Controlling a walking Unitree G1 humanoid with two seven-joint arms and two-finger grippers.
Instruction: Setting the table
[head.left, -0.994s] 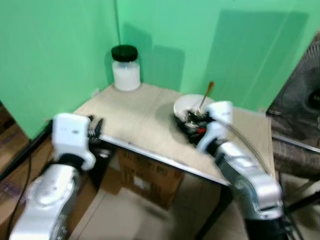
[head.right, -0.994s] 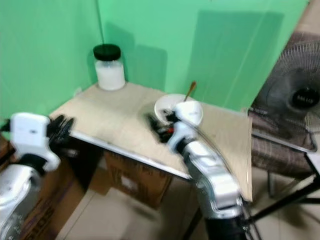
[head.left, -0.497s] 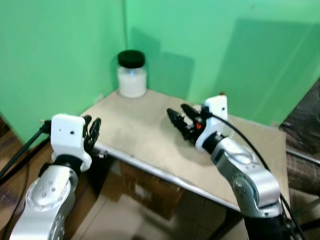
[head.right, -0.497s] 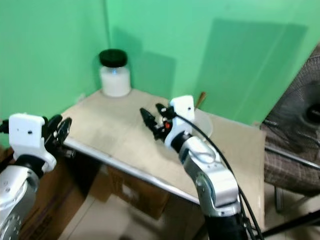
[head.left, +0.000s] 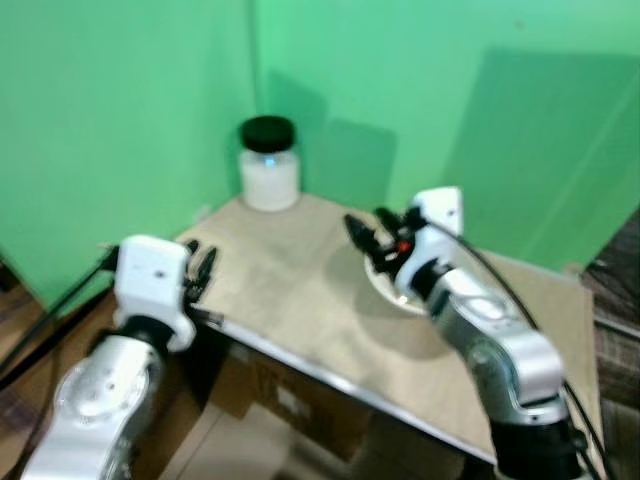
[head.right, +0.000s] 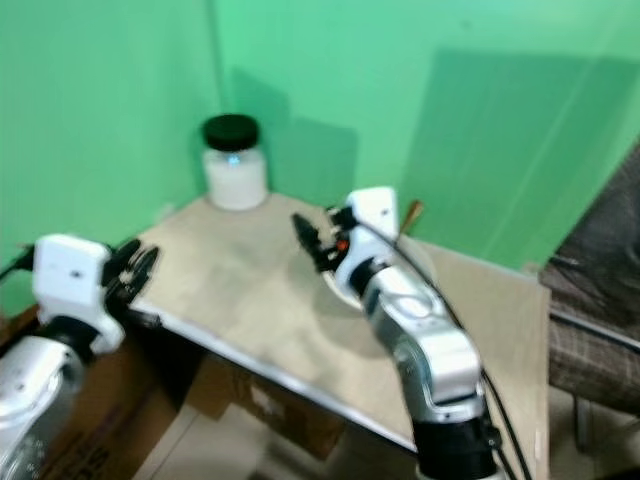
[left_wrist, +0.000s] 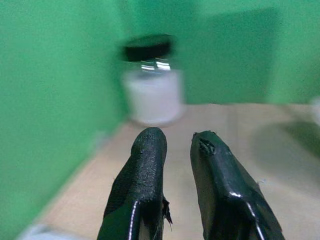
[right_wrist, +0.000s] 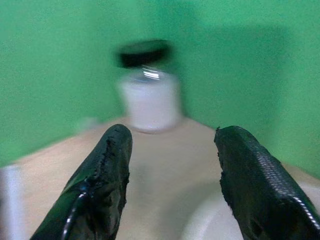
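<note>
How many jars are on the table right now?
1. The jar, white contents with a black lid, stands at the table's far left corner against the green wall. The right arm could be hiding something small behind it.

Green walls (head.left: 130, 100), cardboard box (head.right: 250, 400) under the table.

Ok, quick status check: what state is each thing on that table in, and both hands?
Jar: upright at the table's back corner, black lid on, white contents.
Bowl: upright on the table, partly hidden by the right arm.
Spoon: handle sticks up behind the right arm.
Right hand: open, empty, above the table by the bowl.
Left hand: fingers a narrow gap apart, empty, at the table's near edge.
</note>
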